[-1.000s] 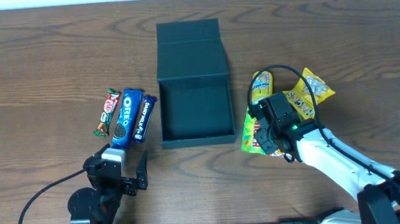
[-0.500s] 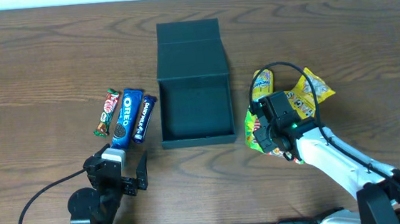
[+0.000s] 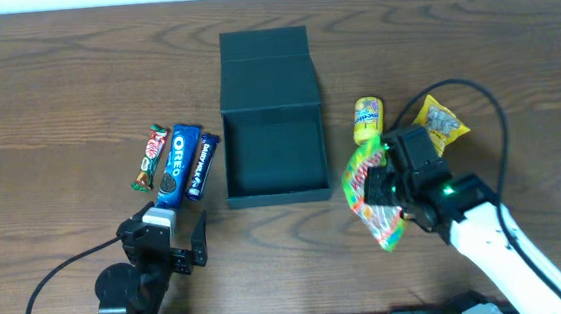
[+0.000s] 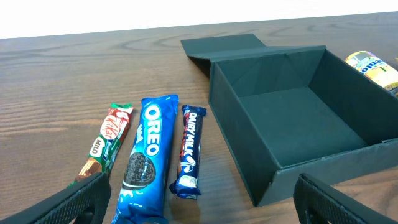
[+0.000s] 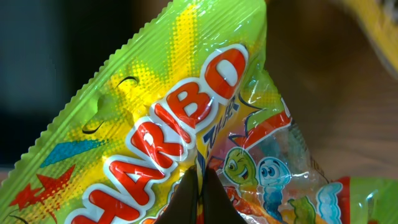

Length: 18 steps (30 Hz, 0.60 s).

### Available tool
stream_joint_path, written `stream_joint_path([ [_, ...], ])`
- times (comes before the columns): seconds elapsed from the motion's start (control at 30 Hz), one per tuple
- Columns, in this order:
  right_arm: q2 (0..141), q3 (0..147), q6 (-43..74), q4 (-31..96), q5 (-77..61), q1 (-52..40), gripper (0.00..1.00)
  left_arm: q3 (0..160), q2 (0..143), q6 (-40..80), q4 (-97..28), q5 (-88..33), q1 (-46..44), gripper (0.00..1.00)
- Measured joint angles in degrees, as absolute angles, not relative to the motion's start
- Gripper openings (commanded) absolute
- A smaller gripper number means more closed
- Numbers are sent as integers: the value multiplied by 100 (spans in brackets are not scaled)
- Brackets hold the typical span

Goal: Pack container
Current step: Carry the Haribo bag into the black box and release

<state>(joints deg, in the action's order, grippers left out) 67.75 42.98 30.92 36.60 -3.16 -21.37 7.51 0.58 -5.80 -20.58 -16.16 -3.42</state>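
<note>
Desk (image 3: 55, 94): brown wood grain, seen from above.
Container (image 3: 273, 148): dark teal box at mid-desk, open. Its flap lid is folded back flat on the far side, and the inner floor is in plain sight.
Right gripper (image 5: 198, 196): clenched on the Haribo bag (image 3: 366, 192), with the fingertips pinching a fold of the foil low in the wrist view.
Haribo bag: green, yellow and red, just right of the container's near corner and apart from its wall. It hangs crumpled from the pinch and is probably lifted off the desk. The overhead view does not settle whether its lower end touches.
Left gripper (image 3: 177, 243): released, fingers spread wide. It sits low near the front edge of the desk, left of the container and gripping nothing.
Snack row: KitKat (image 3: 148, 157), Oreo pack (image 3: 175, 165) and Dairy Milk bar (image 3: 201, 166) lie side by side left of the container. The Dairy Milk bar is nearest the wall. The left gripper is just on the near side of the row.
Yellow packet (image 3: 367, 120): lies right of the container, beyond the Haribo bag.
Yellow bag (image 3: 438, 122): farther right, beside the right arm's cable.
</note>
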Motion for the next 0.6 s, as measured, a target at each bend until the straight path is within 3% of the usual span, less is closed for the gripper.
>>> stream_joint_path([
  [0.33, 6965, 4676, 5050, 1743, -945, -2853, 2, 751, 58, -580, -2058, -1616, -342, 95],
  [0.6, 8508, 5977, 5865, 1673, -895, -3660, 1, 749, 58, -580, -2058, -1616, -342, 95],
])
